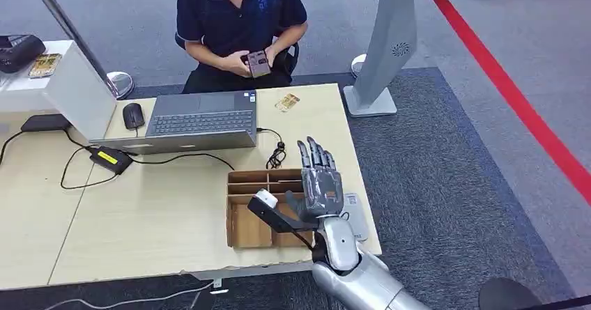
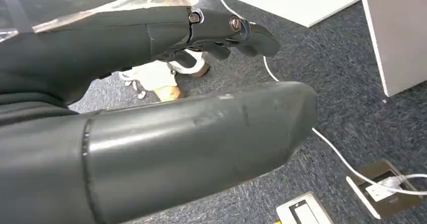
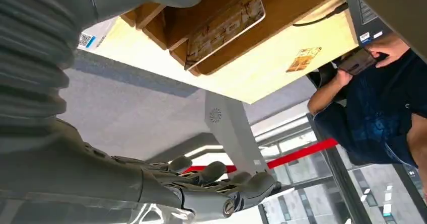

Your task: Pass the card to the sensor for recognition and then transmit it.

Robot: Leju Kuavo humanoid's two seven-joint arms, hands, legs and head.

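1. Far left of the head view: a white box (image 1: 59,87) stands at the tabletop's (image 1: 139,212) edge. A laptop (image 1: 198,122) sits upper centre-left, with a person (image 1: 240,24) seated behind it looking at a phone (image 1: 258,63).
2. Centre: a cardboard tray (image 1: 245,205) with dividers sits low on the tabletop. In the right wrist view a card (image 3: 226,25) stands on edge in one of its compartments. A second card (image 1: 287,102) lies loose on the tabletop, upper centre, right of the laptop.
3. Right of centre: the right hand (image 1: 317,184) hovers over the tray's right side, fingers spread and straight, holding nothing.
4. The left hand (image 2: 216,32) hangs toward the carpet, fingers open and extended, nothing in it.
5. Handling judgement: the card looks thin, light, stiff and slick. Standing upright in the compartment, it offers its top long edge. Pinching a long edge seems the safest hold.
6. Upper right: the grey sensor stand (image 1: 383,52) is on the floor, beyond the tabletop corner.
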